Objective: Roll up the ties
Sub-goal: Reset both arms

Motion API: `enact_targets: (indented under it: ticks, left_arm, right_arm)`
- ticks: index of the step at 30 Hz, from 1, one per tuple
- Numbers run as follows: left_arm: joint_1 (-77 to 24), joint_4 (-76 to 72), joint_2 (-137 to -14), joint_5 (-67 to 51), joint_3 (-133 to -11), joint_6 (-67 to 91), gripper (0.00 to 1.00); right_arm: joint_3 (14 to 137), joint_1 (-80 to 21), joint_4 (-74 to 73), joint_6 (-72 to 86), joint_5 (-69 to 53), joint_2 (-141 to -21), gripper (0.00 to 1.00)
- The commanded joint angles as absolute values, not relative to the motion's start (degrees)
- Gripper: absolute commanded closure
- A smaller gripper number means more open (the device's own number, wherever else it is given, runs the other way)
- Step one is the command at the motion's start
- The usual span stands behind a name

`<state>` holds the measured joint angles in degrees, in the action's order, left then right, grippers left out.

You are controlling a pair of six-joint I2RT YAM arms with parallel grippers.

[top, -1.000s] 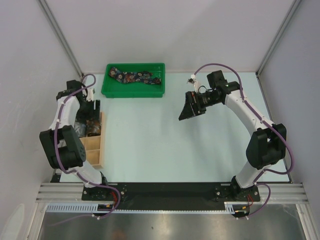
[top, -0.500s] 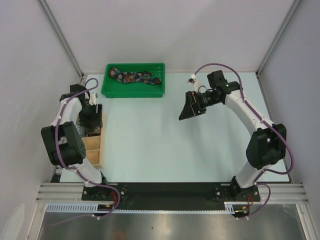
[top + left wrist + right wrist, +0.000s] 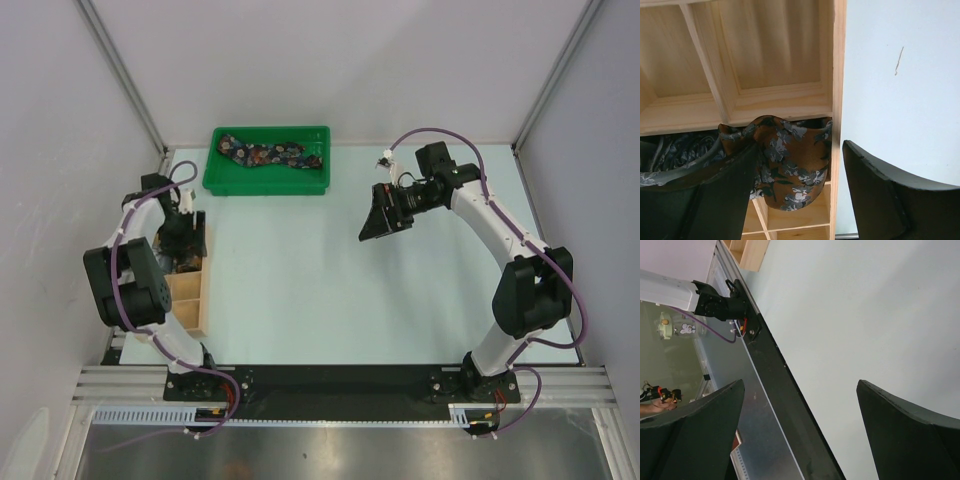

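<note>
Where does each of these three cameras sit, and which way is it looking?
Top external: above and behind, looking down on the table; left arm and right arm show.
Left wrist: on the left arm, looking down into the wooden box at a rust-brown tie; left tool shows.
Right wrist: on the right arm, looking across the table toward the black rail; right tool shows.
Shared: top and left wrist views both show the wooden box.

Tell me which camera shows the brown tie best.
Left wrist: the brown tie sits close up in a box compartment, print clear. Top view shows only a dark bit; right wrist shows none of it.
</note>
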<state>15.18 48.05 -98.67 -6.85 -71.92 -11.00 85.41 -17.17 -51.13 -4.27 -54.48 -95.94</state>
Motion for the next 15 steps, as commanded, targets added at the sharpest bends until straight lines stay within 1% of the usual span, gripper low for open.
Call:
enact_targets:
  ticks: [1,7,8,12,15]
  left_arm:
    - [15.38,47.19,-93.62,-11.16,-73.03,-11.77,0.25]
    - [12.4,49.57,-86.76,-11.52,-78.91,-13.97,0.19]
    - [12.04,50.27,-85.36,-11.6,-79.8,-14.32,0.01]
    - [9.94,51.85,-83.42,-12.57,-83.4,-15.12,0.0]
    - [5.3,51.86,-81.83,-12.13,-84.64,-15.03,0.01]
  right_arm:
    - [85.78,-16.88,-50.8,-4.22,-54.41,-93.87,0.0]
    - [86.31,-14.95,-50.54,-4.74,-53.09,-92.64,0.0]
    - [86.4,-14.42,-50.54,-4.83,-52.74,-92.38,0.0]
    - [86.48,-10.29,-50.01,-5.71,-51.16,-90.97,0.0]
    - [85.96,-5.55,-50.01,-6.24,-50.45,-89.65,0.0]
